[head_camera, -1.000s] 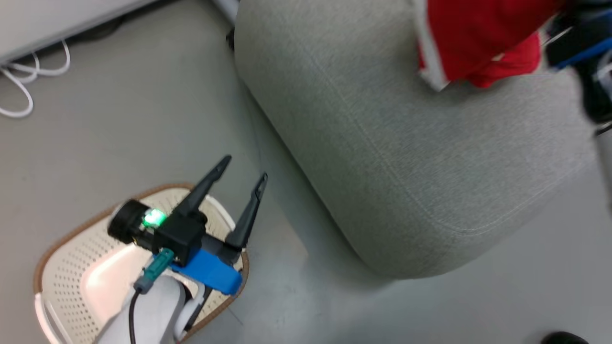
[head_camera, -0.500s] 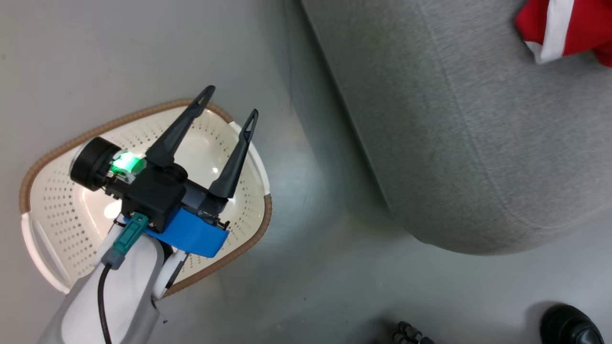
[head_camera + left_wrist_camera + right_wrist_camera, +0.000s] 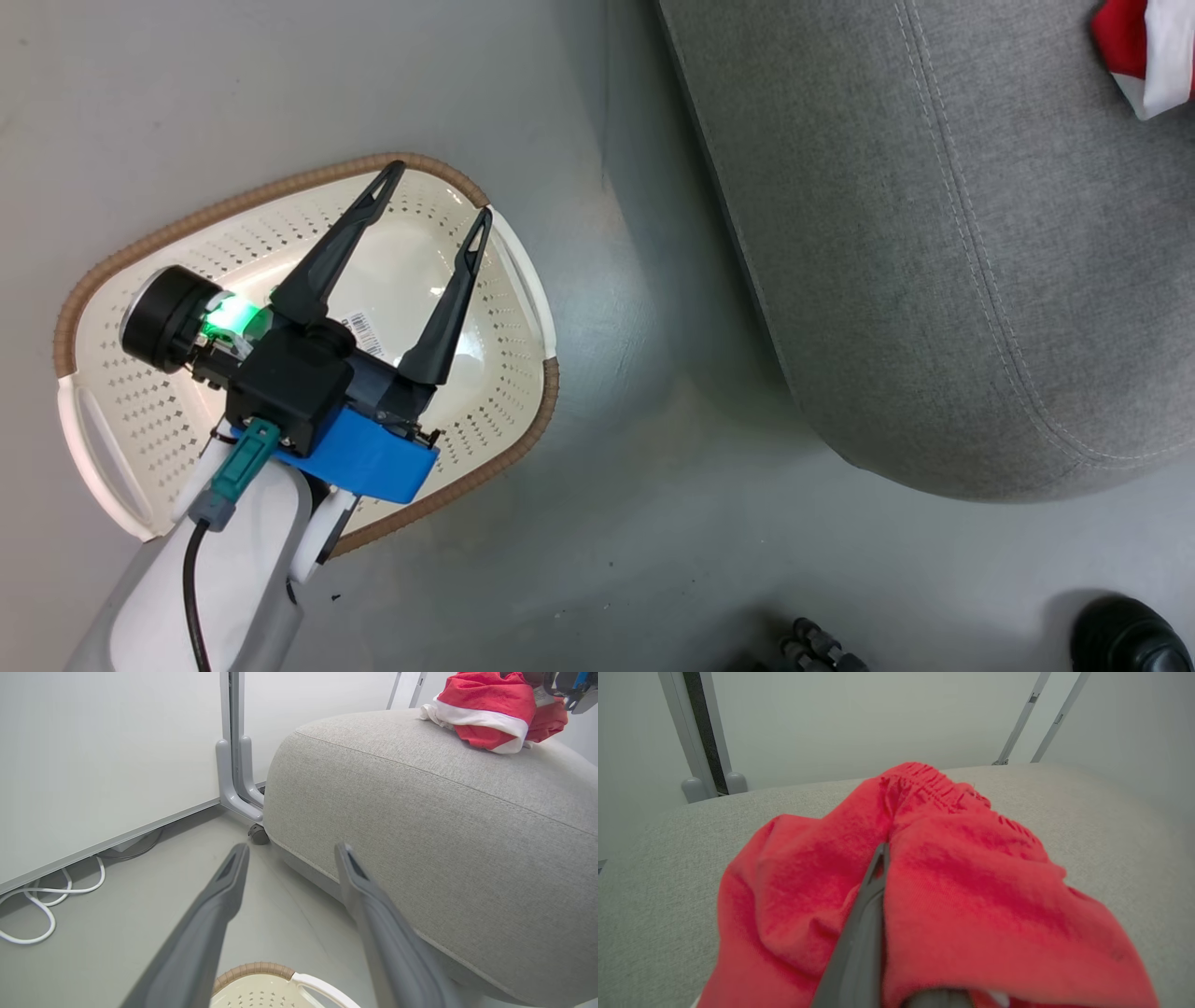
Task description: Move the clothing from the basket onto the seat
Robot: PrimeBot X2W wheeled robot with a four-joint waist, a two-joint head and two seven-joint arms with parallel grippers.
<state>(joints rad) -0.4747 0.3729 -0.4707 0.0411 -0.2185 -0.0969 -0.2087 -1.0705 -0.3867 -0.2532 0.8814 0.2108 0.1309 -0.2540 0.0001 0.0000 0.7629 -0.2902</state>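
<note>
Though cut off at the head view's upper right, the clothing (image 3: 1116,33) is pinched by the closed right gripper (image 3: 880,851). The left gripper (image 3: 438,192) gapes above the basket (image 3: 233,199).

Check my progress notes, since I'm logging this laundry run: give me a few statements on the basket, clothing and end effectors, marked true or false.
1. The left end effector is open above the basket. True.
2. The basket holds red garments. False: its visible inside is bare plastic with a barcode label.
3. The right end effector is shut on the clothing over the seat. True.
4. The basket stands on the seat. False: it stands on the floor beside it.
</note>
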